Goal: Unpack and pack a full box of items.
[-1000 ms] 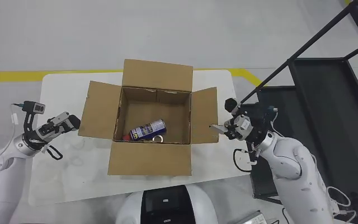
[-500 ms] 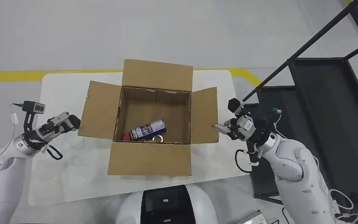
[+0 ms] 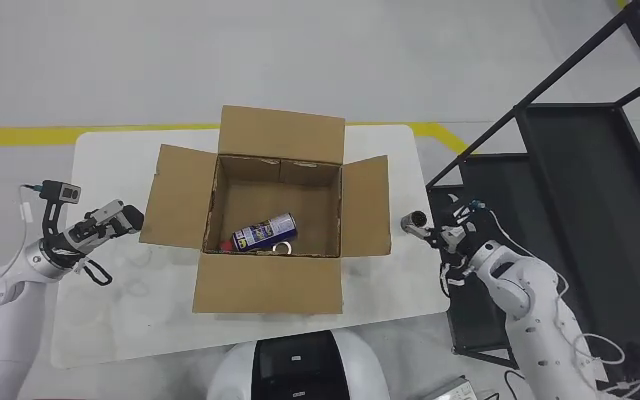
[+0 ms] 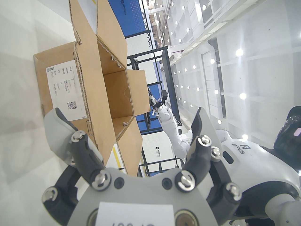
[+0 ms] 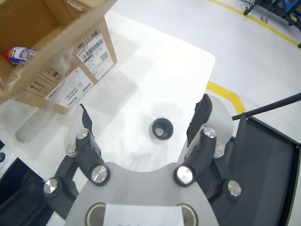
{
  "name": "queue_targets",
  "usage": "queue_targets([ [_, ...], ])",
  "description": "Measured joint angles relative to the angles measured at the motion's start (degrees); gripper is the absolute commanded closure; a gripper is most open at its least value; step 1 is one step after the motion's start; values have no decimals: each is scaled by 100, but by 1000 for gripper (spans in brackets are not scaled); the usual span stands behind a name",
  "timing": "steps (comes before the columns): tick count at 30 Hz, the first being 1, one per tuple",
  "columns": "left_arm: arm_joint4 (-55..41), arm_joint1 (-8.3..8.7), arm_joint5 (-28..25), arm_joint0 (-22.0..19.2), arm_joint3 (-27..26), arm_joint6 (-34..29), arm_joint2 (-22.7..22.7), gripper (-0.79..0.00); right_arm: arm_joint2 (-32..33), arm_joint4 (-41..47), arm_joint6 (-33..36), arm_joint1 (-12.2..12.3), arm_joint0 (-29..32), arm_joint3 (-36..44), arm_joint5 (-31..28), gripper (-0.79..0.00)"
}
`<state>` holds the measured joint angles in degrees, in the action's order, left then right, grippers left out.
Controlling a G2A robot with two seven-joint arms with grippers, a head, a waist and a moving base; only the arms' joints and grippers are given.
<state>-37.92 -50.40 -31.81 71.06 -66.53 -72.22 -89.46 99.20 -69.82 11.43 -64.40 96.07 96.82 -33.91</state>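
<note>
Now the right hand hovers spread near a small metal cylinder standing on the table beside the open cardboard box — a spray can lies inside. The left hand, also spread, sits by the opposite flap.

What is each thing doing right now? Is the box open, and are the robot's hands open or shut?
Box: open, all four flaps folded out.
Can: lying on its side inside the box.
Cylinder: standing upright on the table, outside the box, not held.
Left gripper: open, empty, beside the box.
Right gripper: open, empty, by the cylinder.
</note>
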Motion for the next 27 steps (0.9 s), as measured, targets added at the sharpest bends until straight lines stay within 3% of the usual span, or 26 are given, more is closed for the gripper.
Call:
queue_targets([
  [11, 0, 0, 0, 0, 0, 0, 0, -785, -638, -565, -83, -49, -718, -1297, 748, -785],
  [27, 0, 0, 0, 0, 0, 0, 0, -785, -1282, -381, -550, -157, -1632, -2885, 1002, -785],
])
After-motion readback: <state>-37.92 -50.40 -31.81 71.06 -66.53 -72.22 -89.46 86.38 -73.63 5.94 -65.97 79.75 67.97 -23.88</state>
